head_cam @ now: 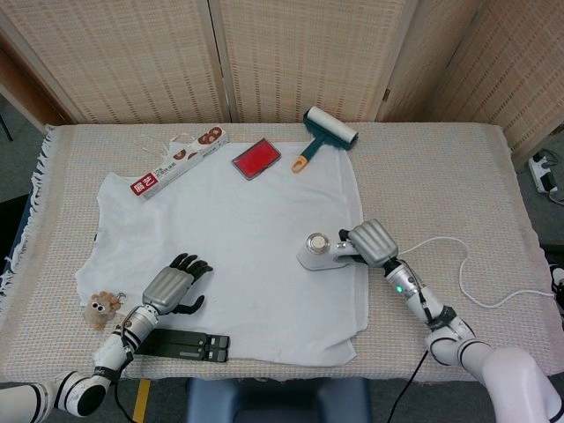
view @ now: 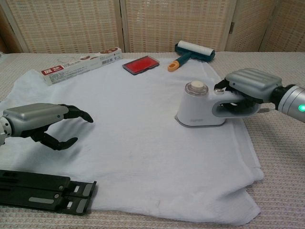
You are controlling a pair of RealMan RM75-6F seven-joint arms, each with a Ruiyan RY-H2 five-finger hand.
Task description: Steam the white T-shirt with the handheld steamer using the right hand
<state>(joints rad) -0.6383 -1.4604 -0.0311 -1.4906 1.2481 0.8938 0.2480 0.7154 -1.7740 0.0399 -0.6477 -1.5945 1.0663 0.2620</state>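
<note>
Steamer (view: 199, 106) gripped by right hand (view: 248, 86) on T-shirt (head_cam: 238, 238).
Left hand (head_cam: 172, 286), fingers apart, is empty; the table's (head_cam: 458, 167) near-left-corner plush toy (head_cam: 101, 308) is seen from the head view only.

White steamer (view: 199, 109) upright on spread T-shirt (view: 133, 138)

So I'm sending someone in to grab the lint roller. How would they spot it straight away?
Look at the far edge of the white T-shirt, near the folding screen. The lint roller lies there, right of the flat red case. It alone has a white roll on a dark green frame with an orange handle tip.
</note>
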